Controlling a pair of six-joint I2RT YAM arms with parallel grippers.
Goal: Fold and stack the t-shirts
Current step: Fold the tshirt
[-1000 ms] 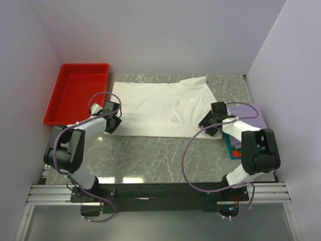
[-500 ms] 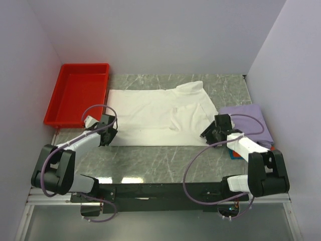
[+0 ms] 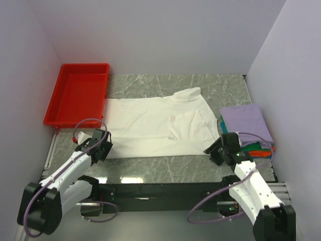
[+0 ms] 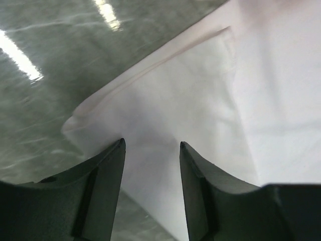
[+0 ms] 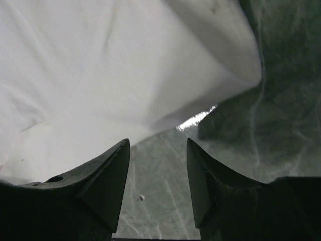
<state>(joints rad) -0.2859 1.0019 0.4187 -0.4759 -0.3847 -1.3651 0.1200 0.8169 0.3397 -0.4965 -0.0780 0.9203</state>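
Note:
A large white t-shirt (image 3: 150,125) lies spread flat on the grey marble table (image 3: 165,168), with no red print visible. My left gripper (image 3: 105,147) is open at the shirt's near-left corner. In the left wrist view (image 4: 152,145) the white cloth (image 4: 225,100) lies under and between the jaws. My right gripper (image 3: 213,150) is open at the near-right corner. In the right wrist view (image 5: 158,143) only bare table shows between the jaws, with the shirt edge (image 5: 100,75) just ahead. A stack of folded shirts sits at the right, lavender (image 3: 246,123) on top, with teal, green and orange edges (image 3: 258,149) below.
A red plastic tray (image 3: 77,93) stands at the far left of the table, beside the shirt's left end. White walls close in the left, back and right sides. The folded stack sits close to my right arm.
Both grippers have drawn back toward the near edge. The white shirt has slid toward the near edge with them, and the folded stack is now uncovered by the right arm.

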